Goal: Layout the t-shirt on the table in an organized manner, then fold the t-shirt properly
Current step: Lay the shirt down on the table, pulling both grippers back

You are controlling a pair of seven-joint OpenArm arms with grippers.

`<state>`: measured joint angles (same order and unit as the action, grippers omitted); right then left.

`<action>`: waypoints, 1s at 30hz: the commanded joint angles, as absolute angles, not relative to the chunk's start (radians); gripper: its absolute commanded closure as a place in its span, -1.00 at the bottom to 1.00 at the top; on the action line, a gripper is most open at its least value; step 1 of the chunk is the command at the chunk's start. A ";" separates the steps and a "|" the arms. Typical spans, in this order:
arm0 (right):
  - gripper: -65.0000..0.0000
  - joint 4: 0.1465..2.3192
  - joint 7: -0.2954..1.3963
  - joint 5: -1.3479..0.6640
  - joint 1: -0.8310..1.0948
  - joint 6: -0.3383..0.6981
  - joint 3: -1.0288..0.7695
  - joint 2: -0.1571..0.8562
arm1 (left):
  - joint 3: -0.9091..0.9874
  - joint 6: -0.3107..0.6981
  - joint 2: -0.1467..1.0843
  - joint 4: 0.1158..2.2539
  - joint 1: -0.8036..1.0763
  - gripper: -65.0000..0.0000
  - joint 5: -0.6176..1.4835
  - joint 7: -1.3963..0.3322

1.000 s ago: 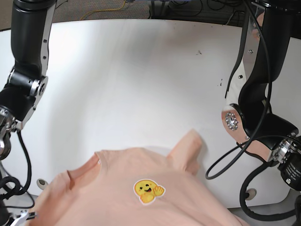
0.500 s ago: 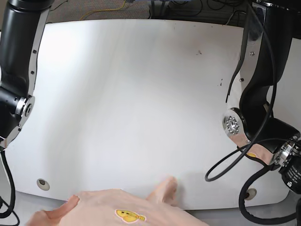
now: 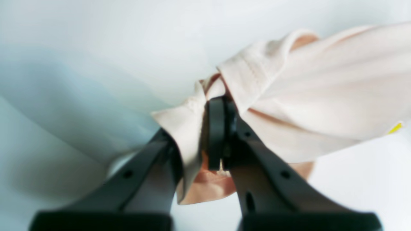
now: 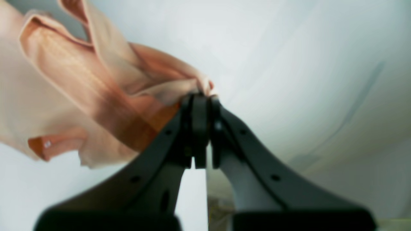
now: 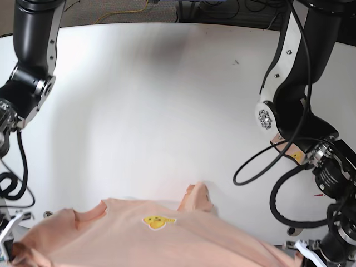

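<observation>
One t-shirt (image 5: 167,239), soft pink, hangs stretched along the bottom of the base view, just over the near edge of the one white table (image 5: 150,111). One small yellow hugging-face picture (image 5: 157,222) shows on it, with no words to read. Two grippers hold it. The left gripper (image 3: 205,141) is pinched tight on a bunched hem. The right gripper (image 4: 200,106) is squeezed tight on a corner of the cloth.
</observation>
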<state>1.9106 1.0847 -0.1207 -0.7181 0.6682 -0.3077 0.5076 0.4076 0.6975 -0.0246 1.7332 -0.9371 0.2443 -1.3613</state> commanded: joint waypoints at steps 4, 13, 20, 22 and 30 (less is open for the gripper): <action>1.00 1.980 1.069 -0.114 -0.516 0.698 -0.438 0.455 | 0.410 0.698 0.028 1.805 -0.792 1.00 0.237 -1.348; 1.00 2.000 1.063 -0.113 -0.205 0.698 -0.585 0.317 | 0.412 0.698 0.036 1.877 -0.469 1.00 0.239 -1.336; 1.00 2.003 1.061 -0.110 -0.035 0.698 -0.615 0.211 | 0.414 0.698 0.047 1.882 -0.213 1.00 0.234 -1.213; 1.00 2.002 1.056 -0.113 0.010 0.698 -0.628 0.188 | 0.414 0.698 0.067 1.874 -0.150 1.00 0.234 -1.181; 1.00 2.002 0.957 -0.105 0.151 0.698 -0.638 0.111 | 0.414 0.698 0.087 1.873 0.062 1.00 0.236 -1.066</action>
